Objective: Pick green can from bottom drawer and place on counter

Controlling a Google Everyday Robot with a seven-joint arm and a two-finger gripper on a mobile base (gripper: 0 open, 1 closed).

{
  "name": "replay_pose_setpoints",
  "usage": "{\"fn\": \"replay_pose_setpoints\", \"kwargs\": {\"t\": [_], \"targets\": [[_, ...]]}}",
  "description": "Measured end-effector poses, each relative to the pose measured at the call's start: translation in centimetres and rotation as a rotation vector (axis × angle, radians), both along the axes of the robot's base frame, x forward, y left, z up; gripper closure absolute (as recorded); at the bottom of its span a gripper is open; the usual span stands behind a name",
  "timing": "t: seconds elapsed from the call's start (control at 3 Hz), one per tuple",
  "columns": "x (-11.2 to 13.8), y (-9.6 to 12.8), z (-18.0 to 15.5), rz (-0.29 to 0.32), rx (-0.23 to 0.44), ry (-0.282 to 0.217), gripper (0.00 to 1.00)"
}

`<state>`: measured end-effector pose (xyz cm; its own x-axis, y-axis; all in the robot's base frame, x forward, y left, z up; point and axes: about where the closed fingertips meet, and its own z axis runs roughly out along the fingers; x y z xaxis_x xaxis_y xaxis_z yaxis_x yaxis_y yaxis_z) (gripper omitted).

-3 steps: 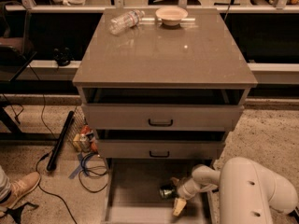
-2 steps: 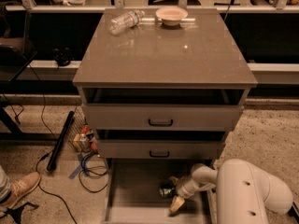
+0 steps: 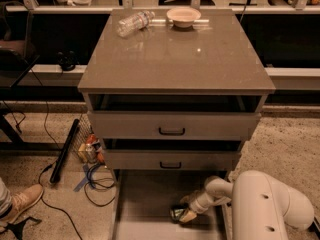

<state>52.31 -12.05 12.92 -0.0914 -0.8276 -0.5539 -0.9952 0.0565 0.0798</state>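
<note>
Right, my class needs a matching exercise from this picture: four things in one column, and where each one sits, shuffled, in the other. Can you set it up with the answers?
Things:
1. water bottle
2. bowl
3. green can
4. shoe

Places:
A. on the floor, at the far left
B. in the bottom drawer, between the gripper's closing fingers
C. lying on its side at the back left of the counter
D. upright at the back middle of the counter

Pairs: 1-C, 2-D, 3-B, 4-A.
</note>
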Motion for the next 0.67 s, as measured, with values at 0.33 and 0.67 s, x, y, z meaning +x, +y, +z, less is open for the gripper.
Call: {"fn": "replay_pose_setpoints", "kwargs": {"t": [0.33, 0.67], "targets": [[-0.2, -0.6, 1.0, -0.004, 0.016, -0.025, 0.95], [-0.3, -1.9, 4.4, -0.009, 0.036, -0.093, 1.0]]}}
